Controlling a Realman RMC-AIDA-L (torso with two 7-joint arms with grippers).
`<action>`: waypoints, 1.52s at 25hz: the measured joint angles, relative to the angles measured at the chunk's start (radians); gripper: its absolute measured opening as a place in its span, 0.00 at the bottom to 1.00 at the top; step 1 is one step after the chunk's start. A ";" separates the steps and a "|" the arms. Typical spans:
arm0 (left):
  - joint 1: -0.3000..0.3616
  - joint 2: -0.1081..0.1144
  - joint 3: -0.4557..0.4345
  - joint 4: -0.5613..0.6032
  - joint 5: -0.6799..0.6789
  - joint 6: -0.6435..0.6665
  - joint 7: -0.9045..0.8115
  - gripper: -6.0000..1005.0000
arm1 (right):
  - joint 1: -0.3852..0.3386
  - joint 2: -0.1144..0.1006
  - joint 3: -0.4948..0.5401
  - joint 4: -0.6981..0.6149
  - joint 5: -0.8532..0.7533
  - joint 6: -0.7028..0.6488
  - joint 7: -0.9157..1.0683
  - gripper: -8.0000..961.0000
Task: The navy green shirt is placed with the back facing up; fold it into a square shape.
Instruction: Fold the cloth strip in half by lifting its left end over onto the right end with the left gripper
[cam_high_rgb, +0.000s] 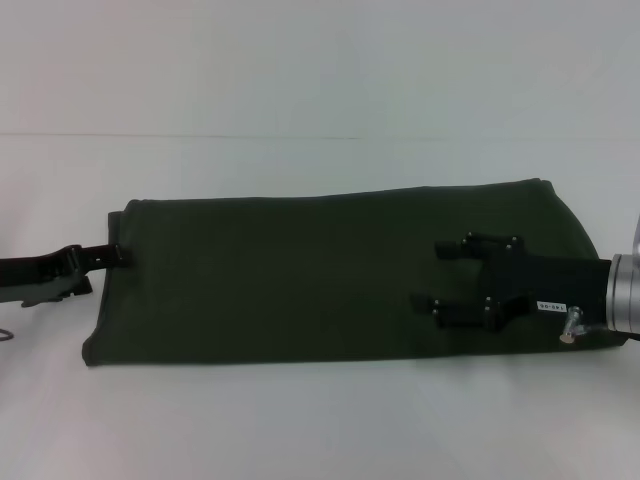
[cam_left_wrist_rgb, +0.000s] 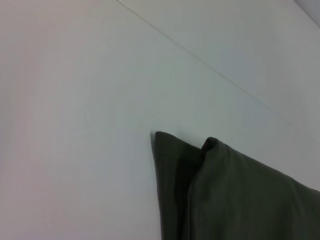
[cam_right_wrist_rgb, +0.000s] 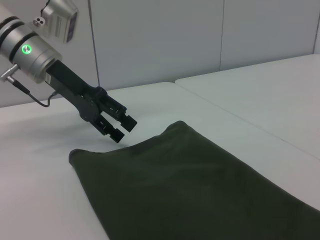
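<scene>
The navy green shirt lies flat on the white table as one long folded band running left to right. My right gripper hovers over the band's right part, open, with its two black fingers wide apart and nothing between them. At the shirt's left short edge is my left gripper. In the right wrist view the left gripper stands open just off that edge of the shirt, holding nothing. The left wrist view shows only a folded corner of the shirt.
The white table extends on all sides of the shirt, with a thin seam across its far part. A pale panelled wall stands behind the table.
</scene>
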 joint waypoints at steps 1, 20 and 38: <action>-0.002 0.000 0.001 -0.004 0.000 -0.001 0.000 0.89 | 0.000 0.000 0.000 0.000 0.000 0.000 0.000 0.90; 0.002 -0.009 0.013 -0.022 0.000 -0.043 0.006 0.89 | 0.000 0.000 0.000 0.008 0.000 0.001 0.000 0.90; 0.002 -0.014 0.027 -0.031 -0.005 -0.068 0.009 0.89 | 0.000 0.000 0.000 0.008 0.000 0.000 0.000 0.90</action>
